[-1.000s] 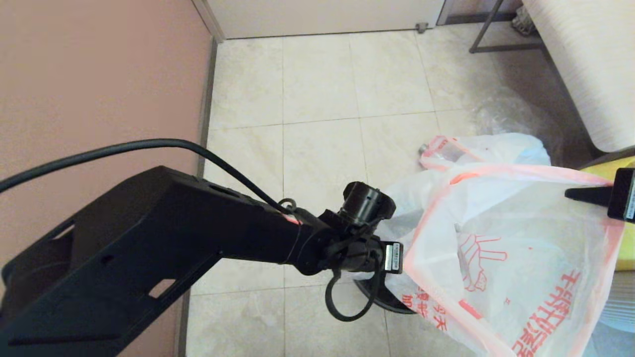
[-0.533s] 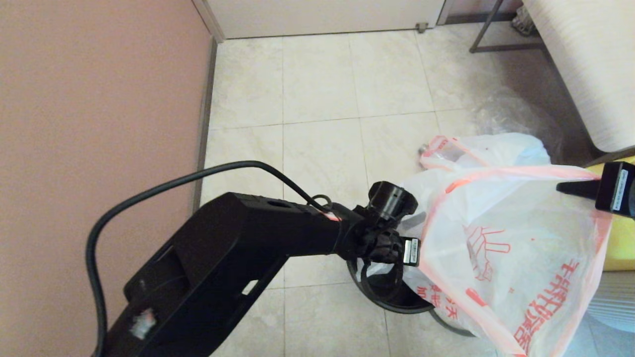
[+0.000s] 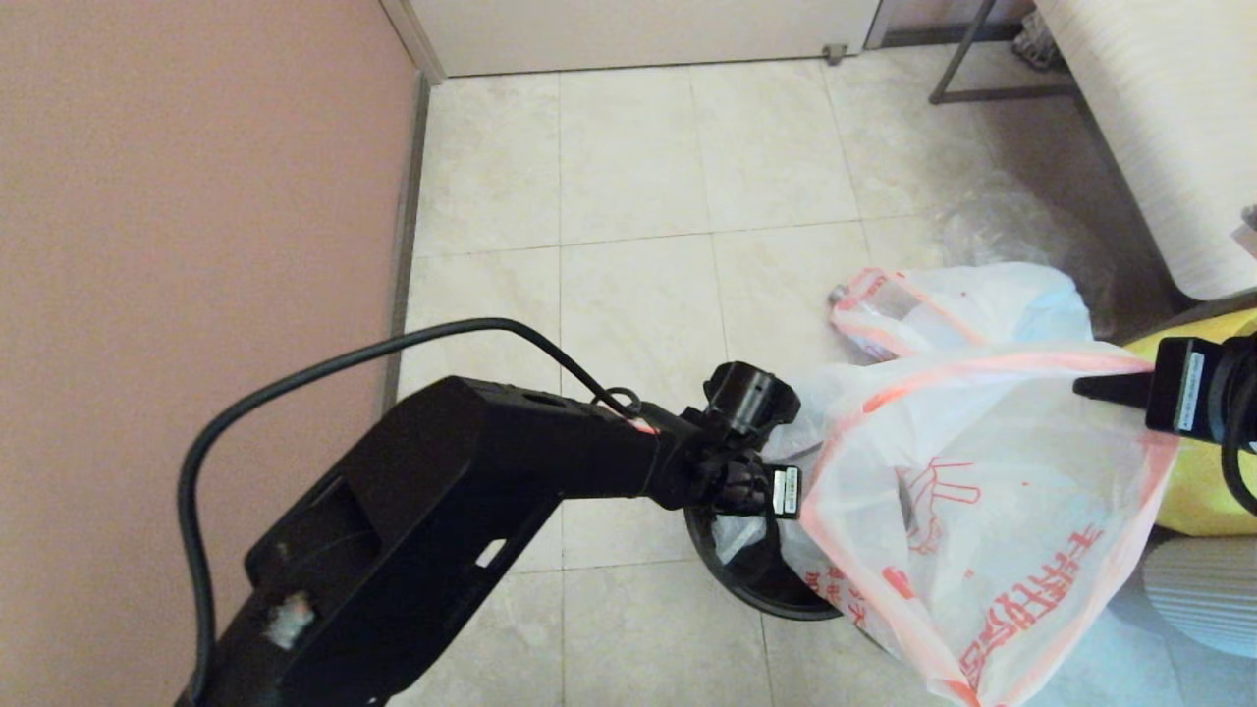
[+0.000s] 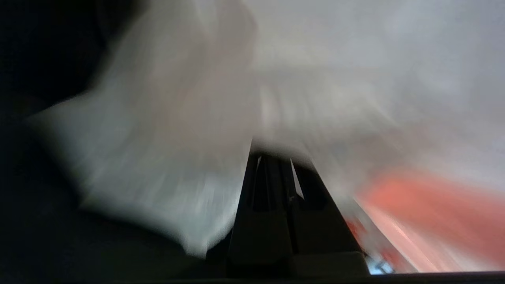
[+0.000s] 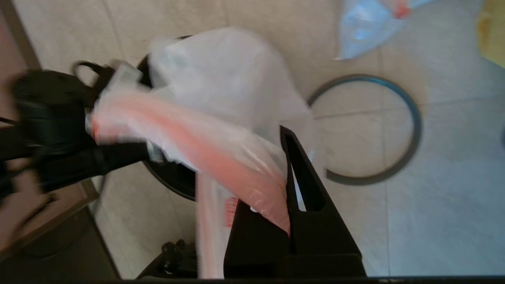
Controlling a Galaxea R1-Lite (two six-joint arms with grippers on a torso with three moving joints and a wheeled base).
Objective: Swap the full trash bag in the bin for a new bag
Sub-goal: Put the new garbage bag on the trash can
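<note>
A: Where was the new bag [image 3: 982, 501] at that point?

B: Hung in the air between the two arms, over and just right of the bin [image 3: 756, 579]. Its pink-orange hem was stretched wide, red hand drawing and red characters facing the head camera.

A: And the grippers?

B: The left gripper [image 3: 797, 491] was clenched on the bag's left hem edge, right above the black pail's mouth. In the left wrist view its black fingers [image 4: 272, 189] looked pressed together with white film bunched around them, though that picture was smeared, so I'd only say probably pinching. The right gripper [image 3: 1105, 386] held the opposite hem at the far right; the right wrist view showed pink hem caught between its fingers [image 5: 300, 185].

A: The full trash bag?

B: The full trash bag [image 3: 962, 304] lay on the floor tiles [image 3: 638, 196] behind the new bag, a grey-capped bottle showing at its left end.

A: The rim?

B: The grey hoop [image 5: 371, 130] lay flat on the floor just beside the bin, apart from it. A yellow fabric bag [image 3: 1198, 491] sat at the right edge
</note>
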